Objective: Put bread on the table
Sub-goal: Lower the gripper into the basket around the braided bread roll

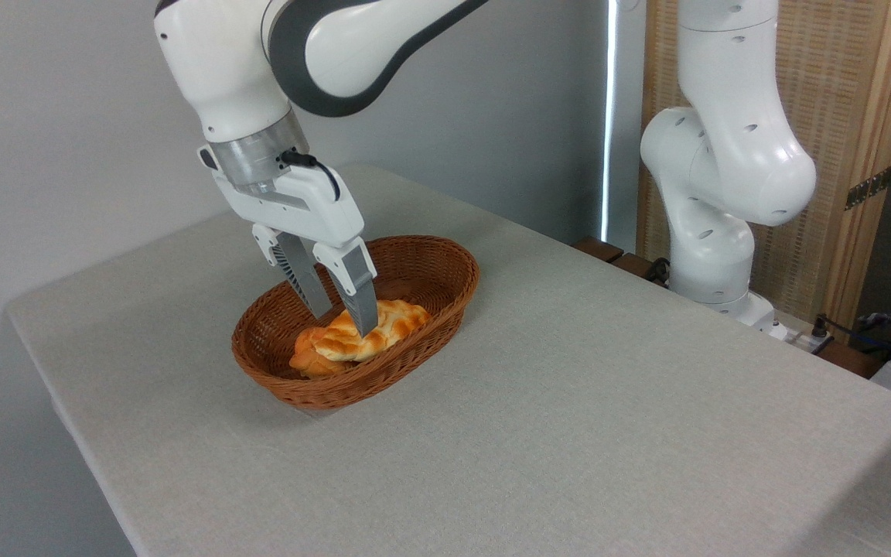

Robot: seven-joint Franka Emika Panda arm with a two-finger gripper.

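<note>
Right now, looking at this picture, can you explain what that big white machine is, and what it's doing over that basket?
It is a robot arm, photographed by one fixed camera looking down across the table. At its end is a gripper with two grey fingers. They reach down into a brown wicker basket and straddle a twisted, golden striped bread. Whether they already pinch it, I cannot tell. A small orange bun lies beside the loaf. The bread is not lifted yet.

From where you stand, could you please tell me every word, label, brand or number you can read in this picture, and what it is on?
None: no readable text anywhere.
Robot arm and gripper: plain shells, no legible marking.
Basket, bread and table: unmarked.
</note>
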